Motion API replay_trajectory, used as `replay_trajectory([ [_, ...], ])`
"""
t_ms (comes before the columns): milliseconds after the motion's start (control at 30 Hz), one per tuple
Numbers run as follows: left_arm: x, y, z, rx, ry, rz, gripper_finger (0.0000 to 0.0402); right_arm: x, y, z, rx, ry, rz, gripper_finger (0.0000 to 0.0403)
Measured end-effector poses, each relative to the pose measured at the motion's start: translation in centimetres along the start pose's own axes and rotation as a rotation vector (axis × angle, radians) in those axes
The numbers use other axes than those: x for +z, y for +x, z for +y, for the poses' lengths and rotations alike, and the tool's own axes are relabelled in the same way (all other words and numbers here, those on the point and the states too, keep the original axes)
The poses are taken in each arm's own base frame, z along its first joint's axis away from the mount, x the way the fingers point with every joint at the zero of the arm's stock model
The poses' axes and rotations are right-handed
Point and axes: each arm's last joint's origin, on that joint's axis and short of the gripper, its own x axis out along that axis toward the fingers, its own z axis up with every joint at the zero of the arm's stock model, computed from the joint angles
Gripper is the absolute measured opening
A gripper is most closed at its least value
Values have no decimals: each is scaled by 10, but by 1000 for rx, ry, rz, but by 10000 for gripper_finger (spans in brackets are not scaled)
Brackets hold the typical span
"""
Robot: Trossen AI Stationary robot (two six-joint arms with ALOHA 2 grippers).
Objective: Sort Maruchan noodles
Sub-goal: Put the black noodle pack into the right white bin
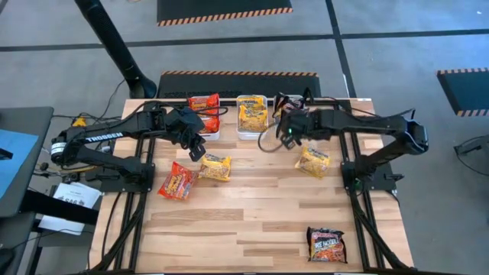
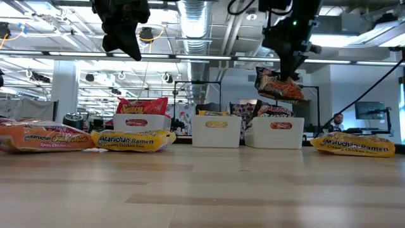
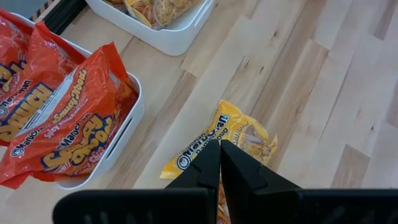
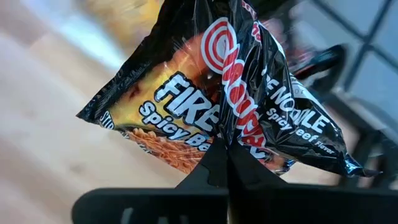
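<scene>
Maruchan noodle packets lie flat on the wooden table: a red one (image 1: 177,182), a yellow one (image 1: 215,166), another yellow one (image 1: 313,162) and a black one (image 1: 326,244) near the front edge. Three white trays stand at the far edge, holding red (image 1: 205,113), yellow (image 1: 252,114) and black packets (image 2: 273,111). My right gripper (image 2: 290,73) is shut on a black Fire Spicy Beef packet (image 4: 211,106), high over the table by the right tray (image 2: 274,132). My left gripper (image 3: 219,152) is shut and empty, above the yellow packet (image 3: 224,134) beside the left tray (image 3: 127,121). My right gripper pinches the black packet between its two fingertips (image 4: 214,163) at a crumpled edge (image 4: 231,134). The fingers slant down from above. The packet is lifted clear of the table and tilted, its wrapper creased at the fingers, and it hangs below them in the low view (image 2: 278,88).
The table's middle and front show bare wood (image 1: 252,214). The three trays line the far edge. Both arms' bases and frames stand at the table's left (image 1: 114,164) and right (image 1: 367,172) sides. Beyond the table is the room's floor.
</scene>
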Motion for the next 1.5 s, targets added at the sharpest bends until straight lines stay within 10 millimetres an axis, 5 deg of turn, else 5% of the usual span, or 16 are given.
replay_trajectory([
  [467, 0, 0, 0, 1, -1, 0, 0, 38, 40, -41, -27, 75, -32, 5],
  [1067, 0, 0, 0, 3, -43, -1, 0, 27, 106, -13, -103, -30, 183, 25],
  [1267, 0, 0, 0, 3, -43, -1, 0, 27, 107, -13, -102, -58, 195, 76],
  [1500, 0, 0, 0, 3, -43, -1, 0, 46, 81, -16, -88, -71, 223, 131],
])
